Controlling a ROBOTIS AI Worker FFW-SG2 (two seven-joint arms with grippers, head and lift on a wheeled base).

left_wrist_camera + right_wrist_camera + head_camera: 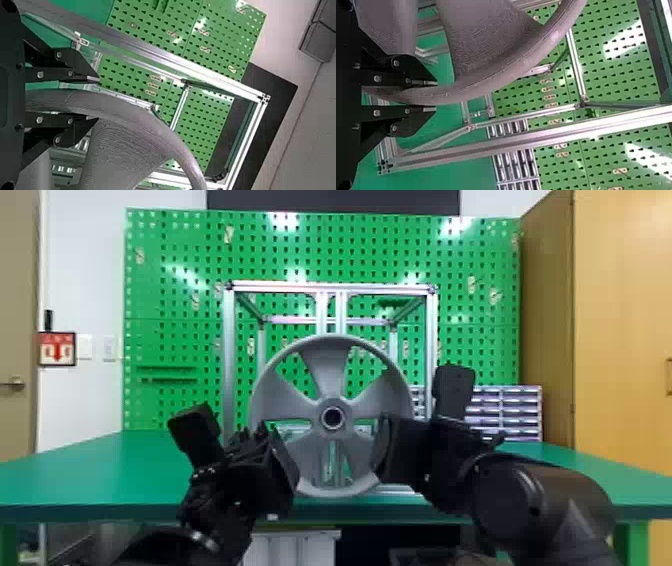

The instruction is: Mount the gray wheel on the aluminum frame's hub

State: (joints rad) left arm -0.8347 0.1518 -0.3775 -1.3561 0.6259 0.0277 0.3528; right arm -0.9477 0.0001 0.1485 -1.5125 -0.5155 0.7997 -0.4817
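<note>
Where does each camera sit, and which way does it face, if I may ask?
Head view: on the head, facing forward and down on the gray wheel, aluminum frame and pegboard; left arm and right arm show.
Left wrist view: on that wrist, looking past the left pincer toward frame and pegboard.
Right wrist view: likewise, past the right pincer toward frame and drawers.
Both wrist views share wheel, frame, pegboard.

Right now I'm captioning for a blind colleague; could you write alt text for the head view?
The left gripper and right gripper hold a gray wheel upright by its rim, one at each side, in front of an aluminum frame on a green table, with a green pegboard behind.
</note>
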